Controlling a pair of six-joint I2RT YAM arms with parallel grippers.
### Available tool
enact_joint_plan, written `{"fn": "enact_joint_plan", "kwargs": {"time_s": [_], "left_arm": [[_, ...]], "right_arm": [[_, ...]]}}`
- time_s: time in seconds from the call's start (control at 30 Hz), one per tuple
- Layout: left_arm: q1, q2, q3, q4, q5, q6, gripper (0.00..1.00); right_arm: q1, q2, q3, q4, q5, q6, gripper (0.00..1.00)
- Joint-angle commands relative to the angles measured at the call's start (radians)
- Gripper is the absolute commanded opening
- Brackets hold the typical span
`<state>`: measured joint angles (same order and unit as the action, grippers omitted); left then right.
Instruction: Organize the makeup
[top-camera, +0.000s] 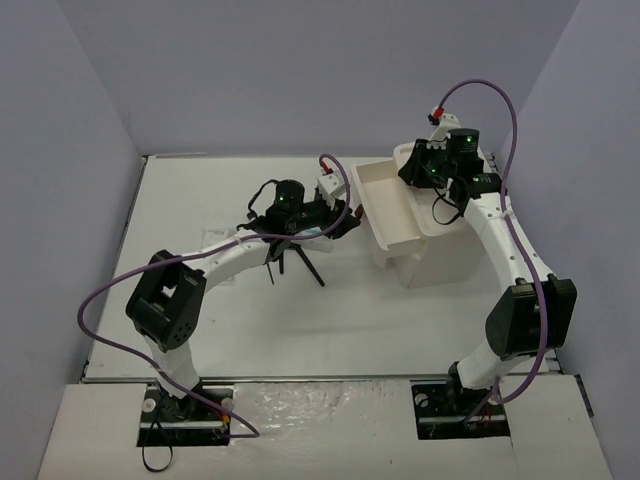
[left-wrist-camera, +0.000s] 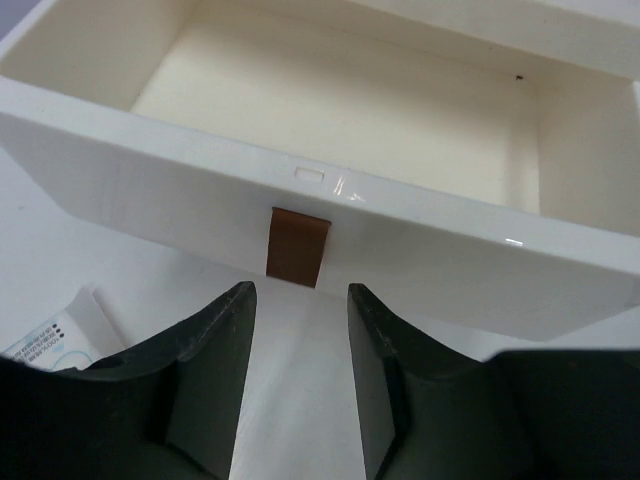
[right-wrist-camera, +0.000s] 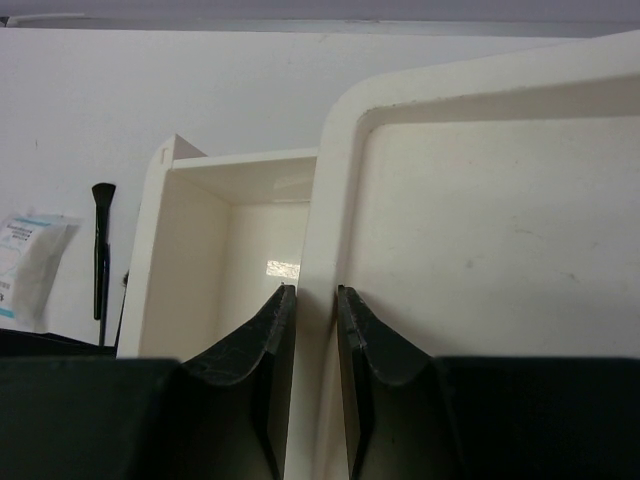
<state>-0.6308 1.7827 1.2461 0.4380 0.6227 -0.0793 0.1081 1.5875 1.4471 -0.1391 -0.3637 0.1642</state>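
Note:
The makeup lies left of the white box (top-camera: 445, 240): thin black brushes (top-camera: 300, 262) and a white packet with blue print (top-camera: 312, 232), largely under my left arm. The left wrist view shows the packet (left-wrist-camera: 48, 338); the right wrist view shows a brush (right-wrist-camera: 102, 250) and a packet (right-wrist-camera: 30, 262). No bottles show. The box's top drawer (top-camera: 385, 205) stands pulled out and empty (left-wrist-camera: 340, 110). My left gripper (top-camera: 345, 213) is open (left-wrist-camera: 300, 292), just short of the drawer's brown knob (left-wrist-camera: 298, 246). My right gripper (top-camera: 418, 172) is shut on the box's top rim (right-wrist-camera: 312, 290).
Grey walls close in the white table (top-camera: 180, 330) at the back and both sides. The pulled-out drawer juts left toward my left gripper. My left arm lies bent across the table's middle left, over the brushes.

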Motion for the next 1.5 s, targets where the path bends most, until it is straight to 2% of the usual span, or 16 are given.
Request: {"fn": "enact_joint_plan", "kwargs": {"time_s": [0.0,0.03,0.1,0.23,0.4,0.5,0.57,0.67,0.87,1.1,1.27,1.47], "left_arm": [[0.01,-0.072,0.042,-0.046,-0.035,0.018,0.49],[0.01,-0.075,0.054,-0.054,-0.051,0.012,0.54],[0.01,-0.082,0.079,-0.068,-0.071,-0.002,0.57],[0.01,-0.146,0.095,-0.11,-0.169,-0.088,0.71],[0.011,-0.278,0.065,-0.369,-0.504,-0.205,0.83],[0.012,-0.352,0.022,-0.523,-0.702,-0.263,0.87],[0.018,-0.389,-0.004,-0.616,-0.808,-0.305,0.88],[0.041,-0.41,-0.029,-0.728,-0.885,-0.368,0.89],[0.124,-0.319,-0.034,-0.873,-0.848,-0.462,0.87],[0.215,-0.155,0.034,-0.895,-0.814,-0.502,0.72],[0.273,-0.027,0.151,-0.912,-0.808,-0.515,0.57],[0.296,0.123,0.314,-0.945,-0.798,-0.526,0.48]], "right_arm": [[-0.018,-0.005,-0.016,-0.072,0.057,-0.008,0.17],[-0.018,-0.007,-0.011,-0.073,0.057,-0.007,0.23],[-0.018,-0.011,-0.002,-0.073,0.055,-0.006,0.32],[-0.019,-0.042,0.025,-0.076,0.052,-0.002,0.49],[-0.018,-0.107,0.06,-0.088,0.072,-0.006,0.82],[-0.018,-0.159,0.063,-0.089,0.095,-0.001,0.99],[-0.018,-0.202,0.056,-0.089,0.112,0.003,1.0],[-0.018,-0.283,0.027,-0.091,0.152,0.009,1.0],[-0.018,-0.498,-0.077,-0.086,0.236,0.044,1.0],[-0.005,-0.635,-0.197,-0.07,0.265,0.083,1.0],[0.023,-0.668,-0.245,-0.056,0.286,0.084,1.0],[0.051,-0.674,-0.266,-0.049,0.297,0.074,1.0]]}}
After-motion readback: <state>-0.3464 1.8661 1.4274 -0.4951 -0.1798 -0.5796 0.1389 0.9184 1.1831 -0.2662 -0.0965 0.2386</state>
